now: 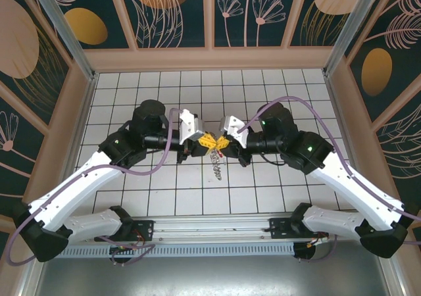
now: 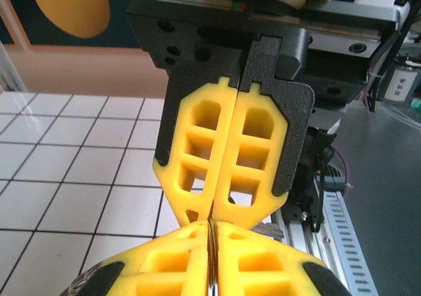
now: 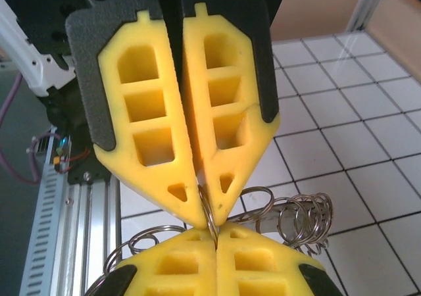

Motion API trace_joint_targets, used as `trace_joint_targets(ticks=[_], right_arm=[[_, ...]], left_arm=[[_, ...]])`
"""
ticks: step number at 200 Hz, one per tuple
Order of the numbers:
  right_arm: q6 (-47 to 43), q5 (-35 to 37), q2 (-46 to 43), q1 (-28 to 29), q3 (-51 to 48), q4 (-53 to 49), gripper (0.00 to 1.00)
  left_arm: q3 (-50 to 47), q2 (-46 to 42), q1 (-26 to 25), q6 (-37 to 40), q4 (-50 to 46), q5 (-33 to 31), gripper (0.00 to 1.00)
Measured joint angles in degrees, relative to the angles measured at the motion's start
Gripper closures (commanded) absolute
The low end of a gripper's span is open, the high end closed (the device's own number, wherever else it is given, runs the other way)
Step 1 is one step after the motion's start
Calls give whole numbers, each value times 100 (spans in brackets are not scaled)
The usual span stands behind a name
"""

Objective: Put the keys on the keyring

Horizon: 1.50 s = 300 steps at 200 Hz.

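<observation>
Right gripper (image 3: 215, 243) and left gripper (image 3: 208, 210), tips meeting, pinch the keyring (image 3: 304, 212).

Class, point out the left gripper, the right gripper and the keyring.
left gripper (image 3: 209, 218), right wrist view, midway between its yellow fingertips
right gripper (image 2: 212, 216), left wrist view, midway between its yellow fingertips
keyring (image 3: 316, 210), right wrist view, on its bunched wire loops

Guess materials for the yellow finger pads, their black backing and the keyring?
Finger pads: bright yellow, matte, open lattice pockets. They look like moulded or printed plastic; can't tell if soft.
Backing plates: black, grainy matte surface, probably printed plastic.
Keyring: thin silver wire loops with bright glints. Metal, likely steel.
</observation>
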Motion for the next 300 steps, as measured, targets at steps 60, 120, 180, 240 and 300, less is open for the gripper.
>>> trace_joint_targets(ticks=[60,120,180,240,300], right_arm=[[-52,-380,74,-179,46,-103,100],[426,-494,-621,-179,-671,1231,98],[876,-667,-883,-227,-1029,1998,96],[1331,-811,-1054,-232,-1427,2813,75],[1392,-791,-1191,-232,-1537,2892,74]], left_arm=[[42,4,0,87,-98,42,100],[-404,-385,-28,-573,1121,155,100],[-756,-492,-22,-1283,2216,398,100],[-1016,-616,-22,-1729,2852,595,100],[-1016,-599,-35,-1733,2907,678,100]])
